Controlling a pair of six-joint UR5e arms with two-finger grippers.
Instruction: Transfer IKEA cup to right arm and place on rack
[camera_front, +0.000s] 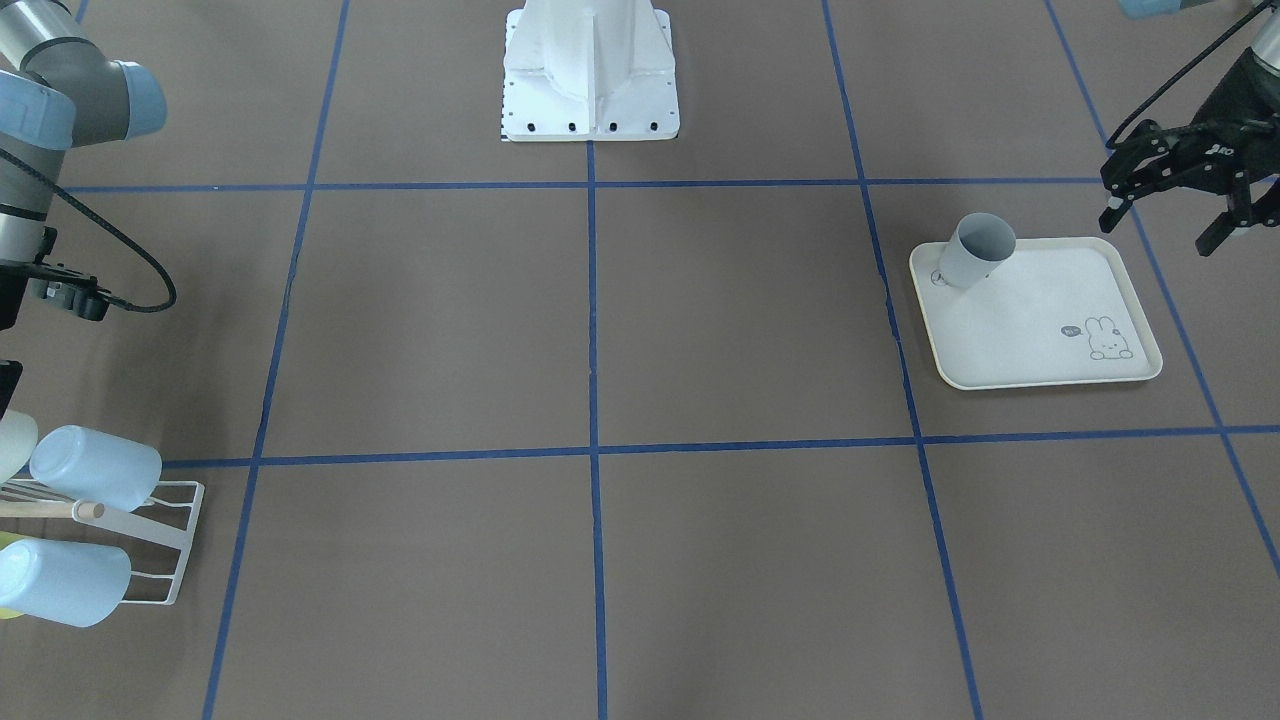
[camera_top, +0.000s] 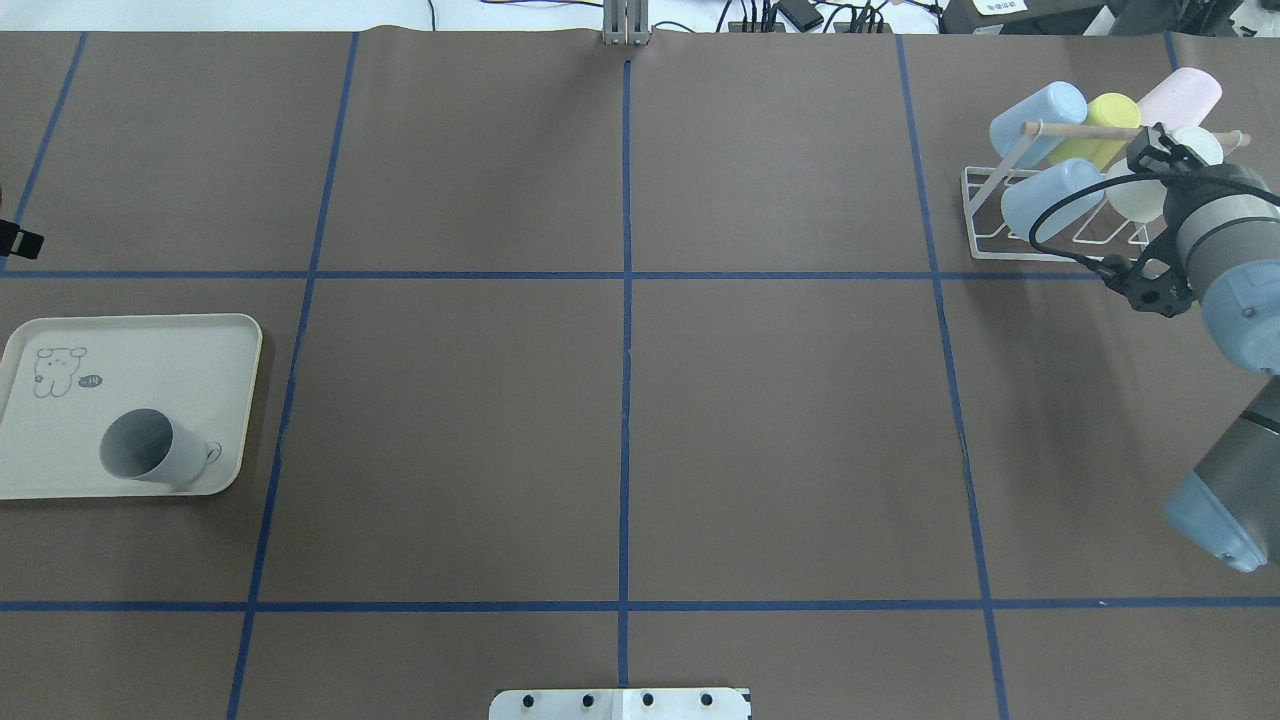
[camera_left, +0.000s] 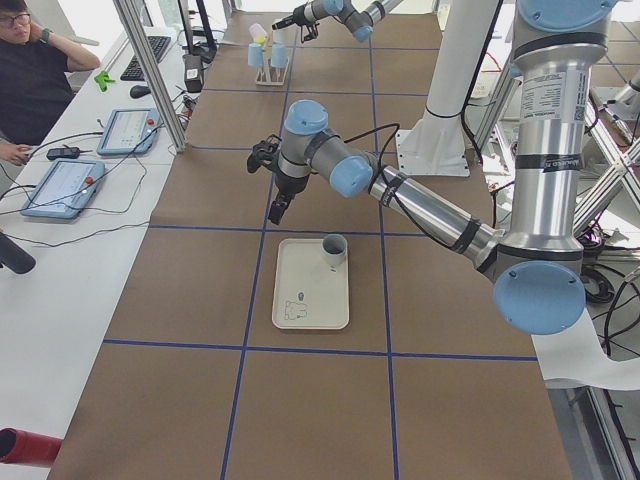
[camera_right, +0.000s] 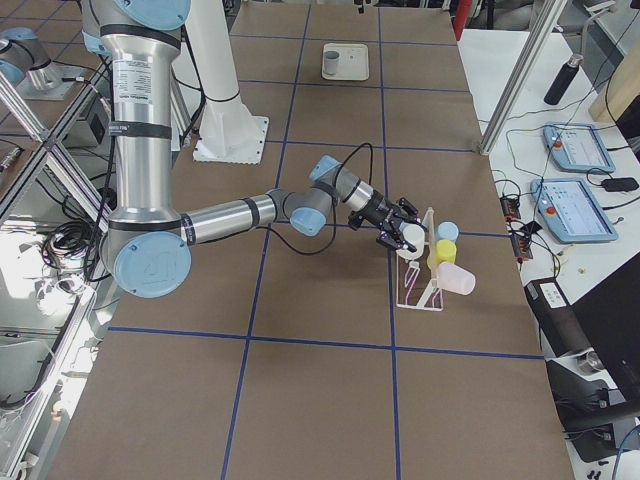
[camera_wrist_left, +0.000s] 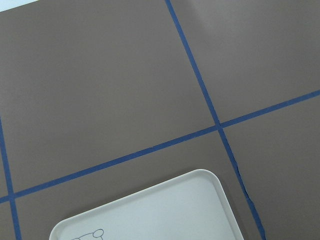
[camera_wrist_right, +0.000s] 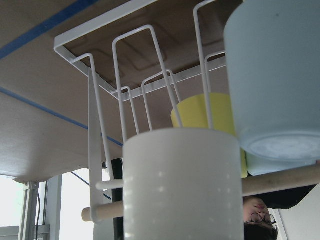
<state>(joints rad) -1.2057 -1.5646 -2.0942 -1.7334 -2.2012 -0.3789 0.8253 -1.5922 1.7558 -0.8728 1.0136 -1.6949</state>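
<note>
the grey cup (camera_front: 978, 250) stands upright, mouth up, in a corner of the tray (camera_front: 1040, 320). it sits toward the table's centre from the left gripper (camera_front: 1163, 222) (fingers spread wide, empty). the right gripper (camera_top: 1148, 172) is far off at the rack (camera_front: 150, 532), and i can't tell its grip.

A robotics lab — a brown counter (camera_top: 450, 420) gridded with blue tape (camera_top: 627, 400), beside it a side desk (camera_left: 60, 260) with teach pendants (camera_left: 65, 187), a keyboard (camera_left: 150, 55), cables and a seated person (camera_left: 35, 85).

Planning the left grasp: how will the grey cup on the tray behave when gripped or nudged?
The cup looks like smooth plastic: probably light, stiff, somewhat slippery. Upright and taller than wide on the tray, it may tip if nudged, then roll.
</note>
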